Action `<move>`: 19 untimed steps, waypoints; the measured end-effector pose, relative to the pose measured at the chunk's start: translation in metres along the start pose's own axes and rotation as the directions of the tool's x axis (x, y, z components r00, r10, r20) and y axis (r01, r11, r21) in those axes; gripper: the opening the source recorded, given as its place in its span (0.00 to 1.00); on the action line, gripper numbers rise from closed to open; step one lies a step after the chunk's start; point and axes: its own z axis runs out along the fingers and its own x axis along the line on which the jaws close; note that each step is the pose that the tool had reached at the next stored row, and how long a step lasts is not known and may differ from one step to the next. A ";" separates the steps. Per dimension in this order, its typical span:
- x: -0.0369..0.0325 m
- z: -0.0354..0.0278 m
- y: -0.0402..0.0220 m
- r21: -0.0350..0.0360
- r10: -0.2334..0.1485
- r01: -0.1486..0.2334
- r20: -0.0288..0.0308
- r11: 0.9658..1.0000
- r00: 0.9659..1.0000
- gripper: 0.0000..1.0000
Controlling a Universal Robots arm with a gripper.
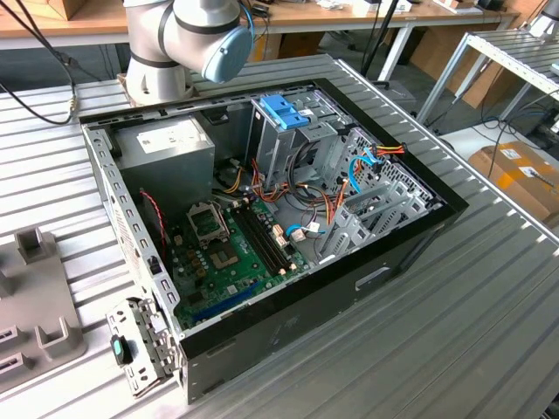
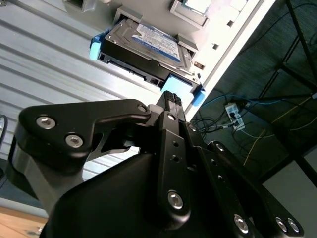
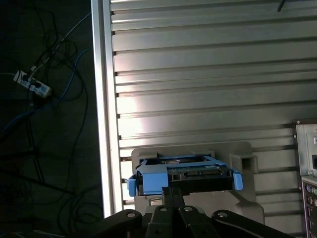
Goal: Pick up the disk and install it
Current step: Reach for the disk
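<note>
The exterior view shows my arm [image 1: 188, 39] at the far side of the ribbed desk [image 1: 454, 332] and the open computer case [image 1: 384, 262], with its power supply [image 1: 166, 144], motherboard [image 1: 227, 253] and the blue latch [image 1: 284, 112] on top of the drive cage [image 1: 271, 153].

Both wrist views show the disk [image 2: 148, 42] [image 3: 193, 176]. It stands on its edge, label facing sideways, in a grey holder [image 3: 242, 158] near the desk edge, outside the case. Cables [image 3: 44, 99] lie on the floor beyond that edge.

My claw [image 2: 171, 96] [image 3: 171, 191] has its fingers drawn together with nothing seen between them. The tips are at the disk's blue rail [image 2: 176, 84]; I cannot tell whether they touch it
</note>
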 end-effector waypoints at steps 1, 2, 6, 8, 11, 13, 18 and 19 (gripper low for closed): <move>0.0007 0.0002 -0.0001 0.000 0.000 0.000 0.000 1.000 1.000 0.11; 0.0014 0.0004 -0.0002 0.000 0.000 0.000 0.000 1.000 1.000 0.11; 0.0022 0.0024 -0.0004 0.000 0.000 0.000 0.000 1.000 1.000 0.11; 0.0021 0.0048 -0.0025 0.000 0.000 0.000 -0.001 1.000 1.000 0.11; 0.0019 0.0076 -0.0061 0.000 0.000 0.000 -0.001 1.000 1.000 0.11; 0.0019 0.0082 -0.0067 0.000 0.000 0.000 -0.002 1.000 1.000 0.11; 0.0019 0.0087 -0.0068 0.000 0.000 0.000 -0.002 1.000 1.000 0.11; 0.0019 0.0087 -0.0068 0.000 0.000 0.000 -0.002 1.000 1.000 0.11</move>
